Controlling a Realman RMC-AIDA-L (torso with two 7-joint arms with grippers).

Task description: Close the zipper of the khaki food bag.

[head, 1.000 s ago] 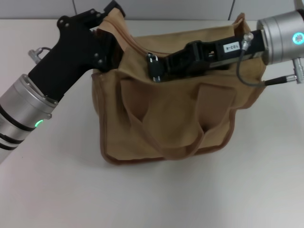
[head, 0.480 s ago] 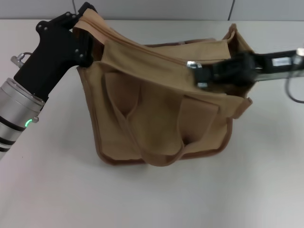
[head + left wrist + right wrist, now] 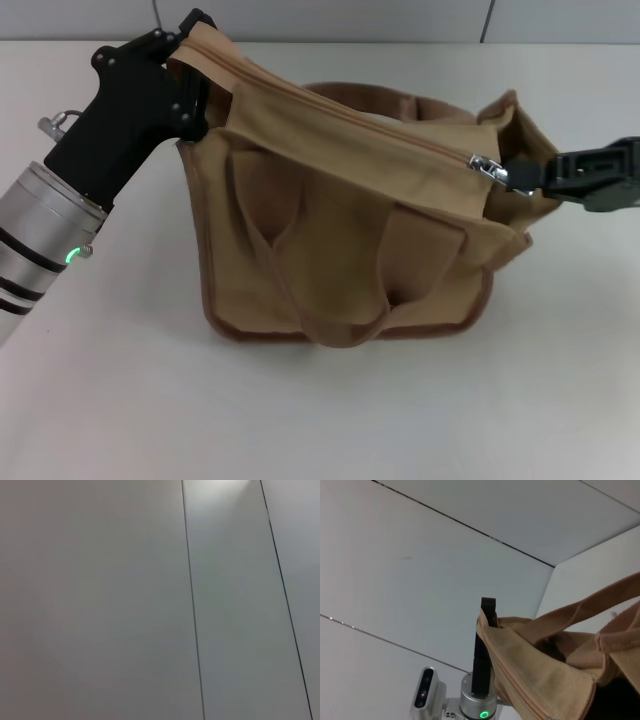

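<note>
Left gripper point(image 3: 190, 55) clamps bag point(image 3: 340, 250) corner; right gripper point(image 3: 530, 175) pinches zipper point(image 3: 487, 166) pull, near right end.

The left arm point(image 3: 45, 245) is a silver metal cylinder with black rings and a small green light, ending in an angular matte-black left gripper point(image 3: 185, 55) with visible screws; the right gripper point(image 3: 535, 175) is black too

The right gripper point(image 3: 530, 176) arm is cut off at the frame edge.
</note>
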